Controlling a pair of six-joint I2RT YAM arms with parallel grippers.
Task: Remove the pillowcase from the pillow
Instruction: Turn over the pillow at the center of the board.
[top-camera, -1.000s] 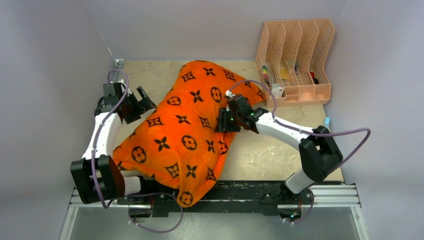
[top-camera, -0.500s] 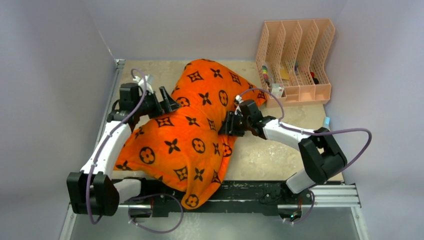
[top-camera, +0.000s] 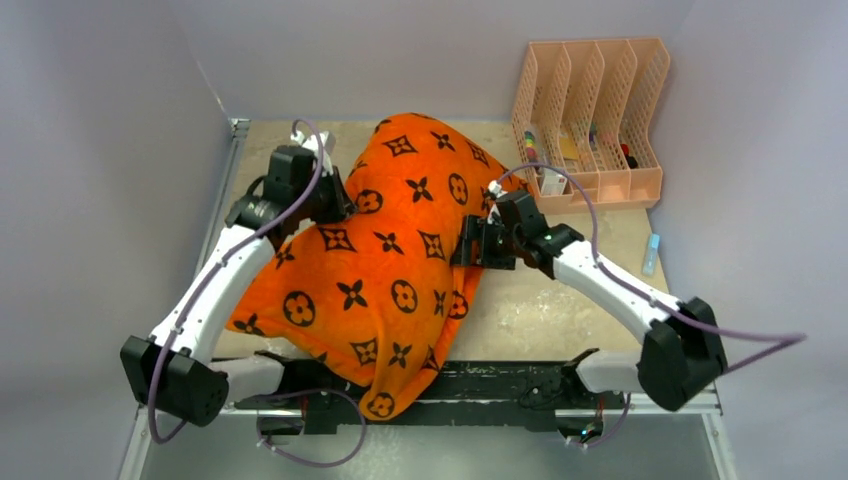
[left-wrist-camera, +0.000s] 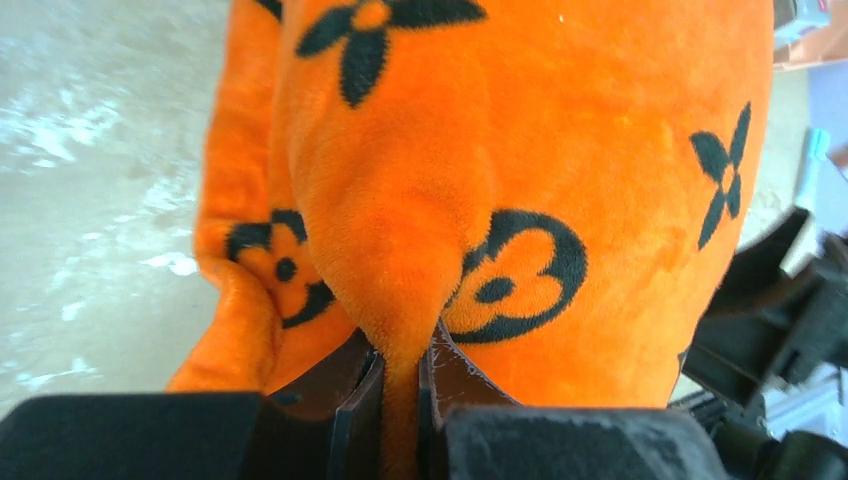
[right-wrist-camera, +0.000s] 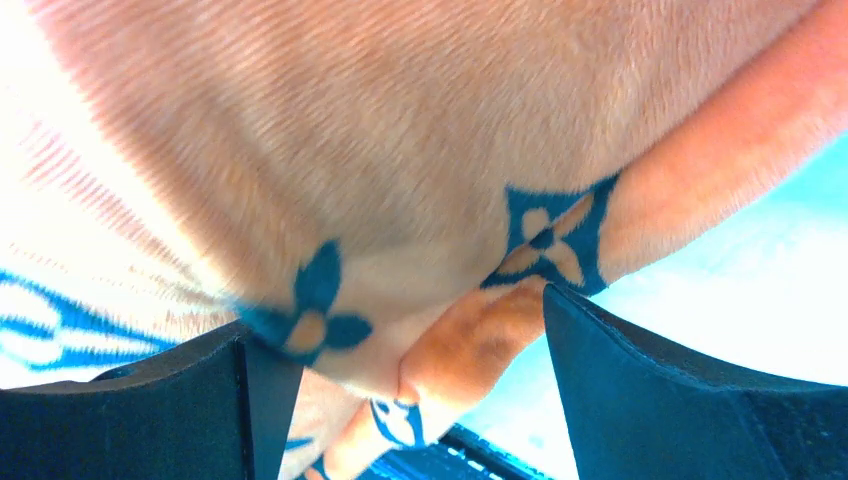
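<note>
At the upper left of the top view, our left gripper (top-camera: 338, 203) is clenched on a pinched ridge of the pillowcase (top-camera: 390, 270), the orange plush running straight down between its fingers in the wrist view. Across mid-frame the pillowcase lies bulging on the table (top-camera: 540, 300). At its right edge our right gripper (top-camera: 468, 245) stands released, jaws wide, with a loose fold in the gap.

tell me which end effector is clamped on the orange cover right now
The left end effector: it is shut on a pinched fold of the pillowcase. The right end effector stands wide open, with fabric only lying between its fingers.
</note>
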